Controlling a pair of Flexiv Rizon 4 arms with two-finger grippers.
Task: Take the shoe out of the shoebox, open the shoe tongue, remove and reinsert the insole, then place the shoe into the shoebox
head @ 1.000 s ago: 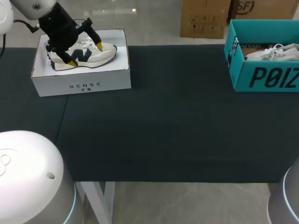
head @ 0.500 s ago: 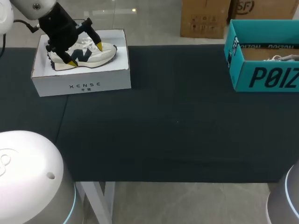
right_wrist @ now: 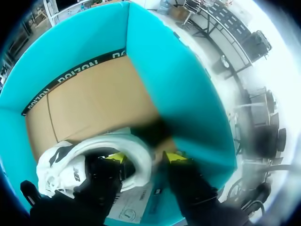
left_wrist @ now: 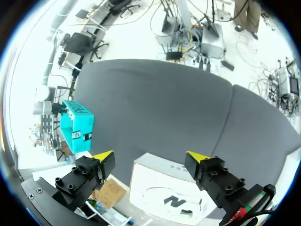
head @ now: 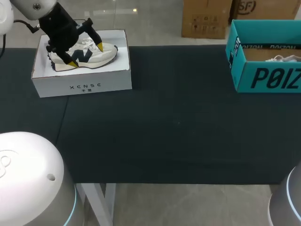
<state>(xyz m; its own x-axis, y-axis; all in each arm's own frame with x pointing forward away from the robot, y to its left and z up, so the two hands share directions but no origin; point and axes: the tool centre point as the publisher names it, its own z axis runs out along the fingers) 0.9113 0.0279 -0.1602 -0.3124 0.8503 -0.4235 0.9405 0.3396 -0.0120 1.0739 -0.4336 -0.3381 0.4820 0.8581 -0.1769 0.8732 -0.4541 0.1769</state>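
**A:** What is the left claw [left_wrist: 151, 157] doing?

**B:** It is hanging released, jaws wide, directly above a white sneaker [head: 108, 51] lying in a white shoebox [head: 82, 85].

**A:** And the right claw [right_wrist: 145, 157]?

**B:** It is sitting inside a teal shoebox [right_wrist: 183, 84], at the collar of a second white sneaker [right_wrist: 61, 165]. It is opening to let go.

**A:** What could be going wrong?

**B:** Probably a thin collar hold slipping, or the sneaker snagging the wall and dragging the box.

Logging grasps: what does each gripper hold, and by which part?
Left gripper: nothing, open over the sneaker. Right gripper: letting go of the white shoe, at its collar.
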